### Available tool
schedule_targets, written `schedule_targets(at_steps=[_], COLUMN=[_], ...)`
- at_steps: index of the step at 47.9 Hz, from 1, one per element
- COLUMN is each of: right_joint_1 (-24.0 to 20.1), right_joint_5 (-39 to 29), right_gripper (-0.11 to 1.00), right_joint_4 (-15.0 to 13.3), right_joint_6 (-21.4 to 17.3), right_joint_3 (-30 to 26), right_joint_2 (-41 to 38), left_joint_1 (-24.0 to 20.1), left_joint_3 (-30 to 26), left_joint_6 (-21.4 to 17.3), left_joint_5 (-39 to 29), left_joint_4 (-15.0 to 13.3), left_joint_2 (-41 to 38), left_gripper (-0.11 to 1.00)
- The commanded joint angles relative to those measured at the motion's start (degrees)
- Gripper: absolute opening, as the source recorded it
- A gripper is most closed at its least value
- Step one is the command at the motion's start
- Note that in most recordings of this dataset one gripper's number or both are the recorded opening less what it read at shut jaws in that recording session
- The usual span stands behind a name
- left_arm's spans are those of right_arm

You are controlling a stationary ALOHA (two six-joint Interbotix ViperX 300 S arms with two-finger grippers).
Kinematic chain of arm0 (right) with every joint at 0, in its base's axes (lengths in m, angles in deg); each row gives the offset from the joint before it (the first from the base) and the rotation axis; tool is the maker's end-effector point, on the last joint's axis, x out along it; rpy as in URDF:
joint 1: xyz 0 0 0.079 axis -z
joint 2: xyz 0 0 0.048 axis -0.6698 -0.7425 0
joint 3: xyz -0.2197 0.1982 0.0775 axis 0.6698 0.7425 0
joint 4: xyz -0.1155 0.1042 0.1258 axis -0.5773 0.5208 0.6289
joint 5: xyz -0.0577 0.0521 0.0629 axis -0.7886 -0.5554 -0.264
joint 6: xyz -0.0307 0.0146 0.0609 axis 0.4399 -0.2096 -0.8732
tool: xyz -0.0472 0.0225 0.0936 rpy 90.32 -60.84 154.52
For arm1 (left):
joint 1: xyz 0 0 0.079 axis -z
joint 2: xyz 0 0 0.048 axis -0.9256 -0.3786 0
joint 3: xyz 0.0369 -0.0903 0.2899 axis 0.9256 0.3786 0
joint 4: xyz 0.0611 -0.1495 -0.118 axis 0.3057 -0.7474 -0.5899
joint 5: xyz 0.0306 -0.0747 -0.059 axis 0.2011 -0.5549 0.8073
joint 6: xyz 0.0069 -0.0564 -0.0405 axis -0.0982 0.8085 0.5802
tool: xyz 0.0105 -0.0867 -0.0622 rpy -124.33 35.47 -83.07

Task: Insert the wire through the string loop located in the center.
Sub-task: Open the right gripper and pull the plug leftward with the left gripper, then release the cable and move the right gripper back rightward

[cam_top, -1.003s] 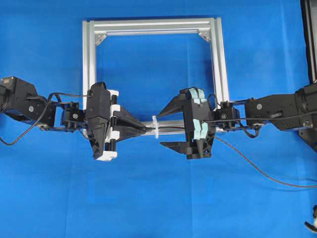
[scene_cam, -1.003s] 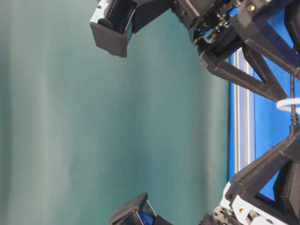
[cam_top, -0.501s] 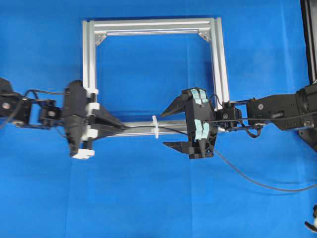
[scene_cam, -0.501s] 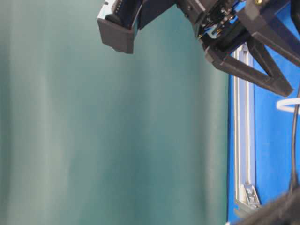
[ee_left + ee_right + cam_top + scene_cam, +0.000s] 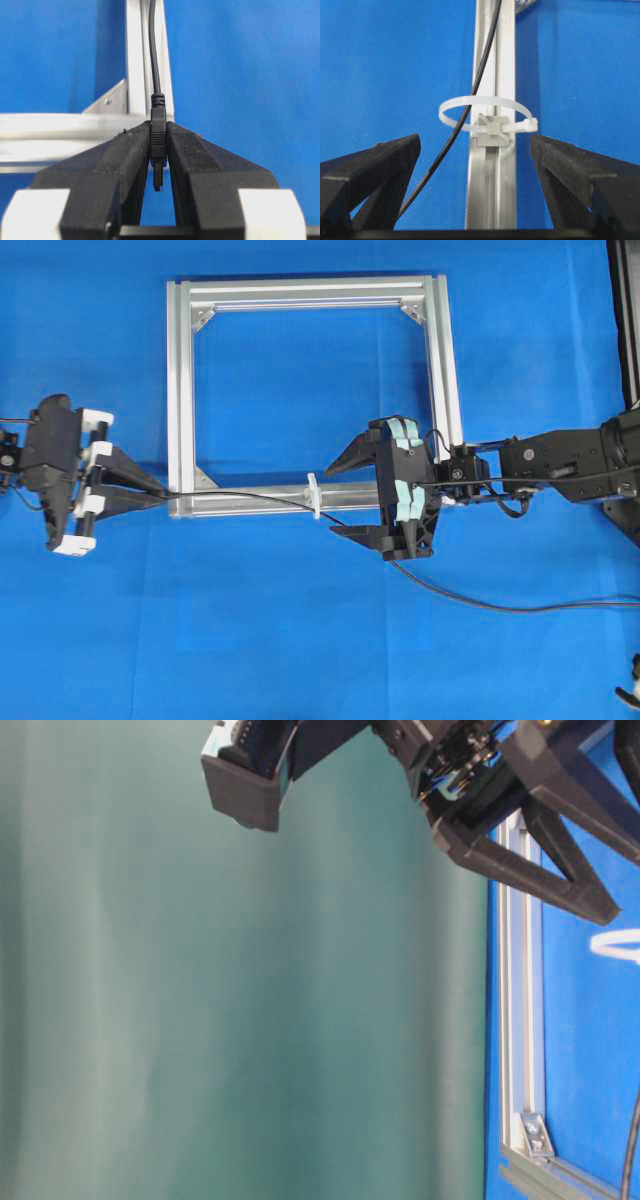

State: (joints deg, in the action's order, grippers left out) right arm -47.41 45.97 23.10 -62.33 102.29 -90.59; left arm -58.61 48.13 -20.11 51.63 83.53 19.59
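Left gripper (image 5: 150, 496): clenched on the connector plug of the wire (image 5: 250, 497); positioned outside the frame's left bar, off its lower-left corner, jaws pointing right.
Plug in the grasp: in the left wrist view the plug (image 5: 158, 135) sits pinched between the two black fingers (image 5: 125, 155), tip pointing back toward the camera, cable leading away along the bar.
Right gripper (image 5: 345, 495): released, jaws spread wide, nothing between them; hovering at the lower bar, to the right of the loop, one jaw on each side of the bar.
Wire route: from the left gripper along the lower bar, through the string loop (image 5: 314, 496), below the right gripper, then across the blue desk (image 5: 300, 640) to the right edge.
String loop: white tie standing up from the lower bar of the aluminium frame (image 5: 178, 390), mid-length; the right wrist view shows the wire (image 5: 470, 100) passing inside the ring (image 5: 485, 112).
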Motion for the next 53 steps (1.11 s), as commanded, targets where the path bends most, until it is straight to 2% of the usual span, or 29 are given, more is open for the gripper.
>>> schedule_targets(at_steps=[1, 10, 35, 38, 44, 49, 53], right_joint_1=[-0.1, -0.1, -0.2, -0.2, -0.2, -0.2, -0.2], right_joint_5=[0.2, 0.2, 0.2, 0.2, 0.2, 0.1, 0.1], right_gripper=[0.97, 0.97, 0.97, 0.97, 0.97, 0.97, 0.97], right_joint_4=[-0.2, -0.2, -0.2, -0.3, -0.3, -0.3, -0.3], right_joint_6=[0.1, 0.3, 0.5, 0.5, 0.5, 0.5, 0.5], right_joint_3=[-0.4, -0.4, -0.4, -0.4, -0.4, -0.4, -0.4], right_joint_2=[1.8, 1.8, 1.8, 1.8, 1.9, 1.9, 1.9], left_joint_1=[0.4, 0.3, -1.4, -1.4, -1.4, -1.4, -1.4], left_joint_3=[1.1, 2.3, 0.8, 0.5, 0.2, 0.0, -0.1], left_joint_6=[-0.3, -0.5, 0.1, 0.1, 0.1, 0.0, 0.0], left_joint_5=[0.4, 0.4, -0.8, -1.2, -2.4, -3.2, -3.2], left_joint_4=[0.2, 0.2, 0.1, 0.1, 0.2, 0.2, 0.2], left_joint_2=[2.1, 3.1, 2.0, 1.8, 1.3, 1.3, 1.3], left_gripper=[0.09, 0.09, 0.09, 0.21, 0.59, 0.86, 0.93])
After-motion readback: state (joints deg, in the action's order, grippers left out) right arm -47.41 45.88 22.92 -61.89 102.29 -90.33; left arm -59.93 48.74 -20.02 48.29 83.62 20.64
